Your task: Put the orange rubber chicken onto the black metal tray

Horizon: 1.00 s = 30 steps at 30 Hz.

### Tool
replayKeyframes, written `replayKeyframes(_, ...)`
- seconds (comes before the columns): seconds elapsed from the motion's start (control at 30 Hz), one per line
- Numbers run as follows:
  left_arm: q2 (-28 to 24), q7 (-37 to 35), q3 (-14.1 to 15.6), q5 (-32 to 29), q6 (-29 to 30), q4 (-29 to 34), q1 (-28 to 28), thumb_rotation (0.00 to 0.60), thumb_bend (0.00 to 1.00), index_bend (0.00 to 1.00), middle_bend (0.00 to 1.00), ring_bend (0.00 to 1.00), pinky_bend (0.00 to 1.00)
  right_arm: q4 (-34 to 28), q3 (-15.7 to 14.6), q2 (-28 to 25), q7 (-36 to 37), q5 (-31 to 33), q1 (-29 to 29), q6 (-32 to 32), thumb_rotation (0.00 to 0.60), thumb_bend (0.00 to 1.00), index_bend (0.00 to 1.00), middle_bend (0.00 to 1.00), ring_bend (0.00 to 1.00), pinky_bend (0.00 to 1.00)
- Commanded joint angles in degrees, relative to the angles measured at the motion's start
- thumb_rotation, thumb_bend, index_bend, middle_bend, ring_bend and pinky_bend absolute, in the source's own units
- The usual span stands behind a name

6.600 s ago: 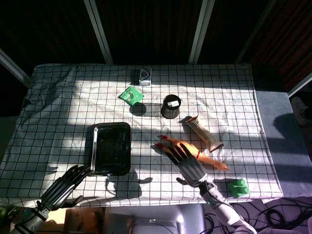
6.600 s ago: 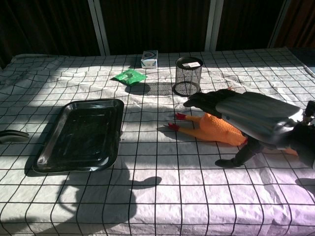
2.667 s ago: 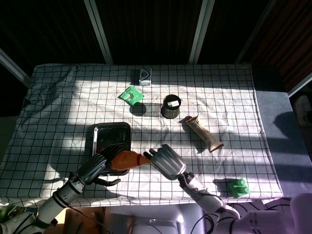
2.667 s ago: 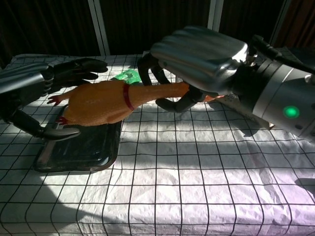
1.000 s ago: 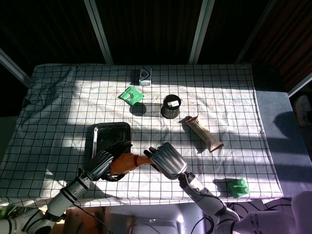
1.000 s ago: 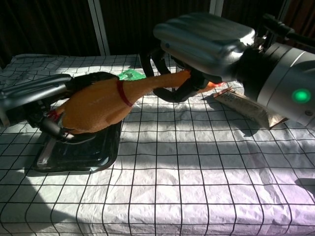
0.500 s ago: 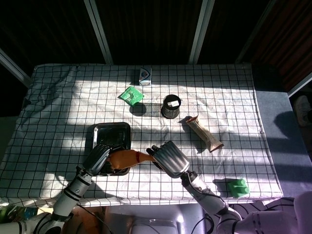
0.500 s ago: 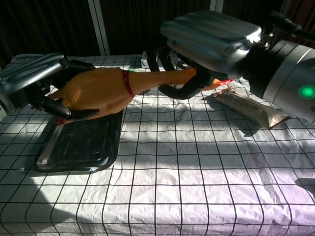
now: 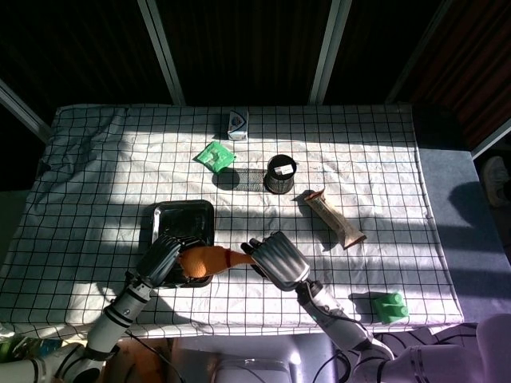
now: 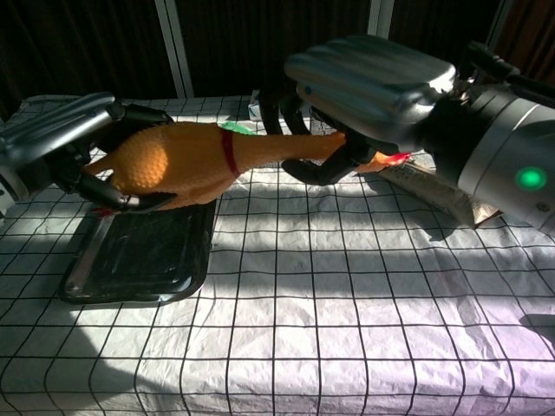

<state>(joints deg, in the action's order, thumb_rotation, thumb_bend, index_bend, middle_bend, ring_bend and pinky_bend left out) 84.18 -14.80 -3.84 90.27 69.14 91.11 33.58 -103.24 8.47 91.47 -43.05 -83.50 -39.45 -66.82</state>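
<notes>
The orange rubber chicken (image 10: 186,156) (image 9: 206,258) hangs lengthwise in the air above the right side of the black metal tray (image 10: 143,251) (image 9: 180,223). My left hand (image 10: 65,147) (image 9: 164,259) grips its fat body from the left. My right hand (image 10: 364,82) (image 9: 275,259) holds its thin neck end, and the red beak pokes out past that hand. Both hands are raised off the table. The tray lies flat with nothing in it.
A black mesh cup (image 9: 280,174) stands mid-table behind the hands. A brown wrapped bar (image 9: 335,217) lies to the right, a green packet (image 9: 215,155) and a small box (image 9: 237,124) further back, and a green object (image 9: 390,307) near the front right edge.
The right hand lifted the chicken from mid-table and carried it left, where the left hand took hold of its body. In the last half second the chicken barely shifted.
</notes>
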Motion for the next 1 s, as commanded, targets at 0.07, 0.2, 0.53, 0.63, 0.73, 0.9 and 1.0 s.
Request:
replayKeyframes(0.07,-3.8,-13.1,1.5,1.3,-5.6,-1.0,2.3,0.600,0.28,0.00,0.00,0.00,0.03,1.3,-0.3,1.1,0.1,-0.7,0.2,-0.7,0.600,0.65,0.94,0.66,0.79,0.87)
replayKeyframes(0.2,-5.5,-15.6,2.2,4.4,-3.1,-2.0,2.2,0.600,0.24,0.00,0.00,0.00,0.00,3.7,-0.4,2.9,0.7,-0.5,0.5,-1.4,0.600,0.65,0.94,0.66,0.79,0.87)
replayKeyframes(0.53,-13.5,-24.6,2.9,6.1,4.5,-2.3,-0.7,0.600,0.22,0.00,0.00,0.00,0.00,11.8,1.2,9.0,0.7,0.8,-1.3,0.0,0.600,0.65,0.94,0.66,0.79,0.87)
replayKeyframes(0.63,-15.0,-26.5,2.8,5.9,5.9,-3.3,-1.5,0.600,0.22,0.00,0.00,0.00,0.00,14.0,2.4,11.5,0.8,1.5,-2.1,0.0,0.600,0.65,0.94,0.66,0.79,0.87)
replayKeyframes(0.73,-16.0,-26.8,2.8,5.7,7.0,-4.0,-2.1,0.600,0.22,0.00,0.00,0.00,0.00,17.2,3.6,14.8,1.4,1.6,-3.0,-0.6,0.600,0.65,0.94,0.66,0.79,0.87)
replayKeyframes(0.9,-16.5,-25.1,2.8,5.3,9.1,-5.1,-3.8,0.600,0.22,0.00,0.00,0.00,0.00,27.4,5.8,24.2,4.1,1.0,-6.1,-1.3,0.600,0.65,0.94,0.66,0.79,0.87)
replayKeyframes(1.0,-16.8,-25.5,2.9,5.2,9.5,-5.4,-4.3,0.600,0.22,0.00,0.00,0.00,0.00,35.5,6.7,30.5,6.4,0.3,-8.2,-2.1,0.600,0.65,0.94,0.66,0.79,0.87)
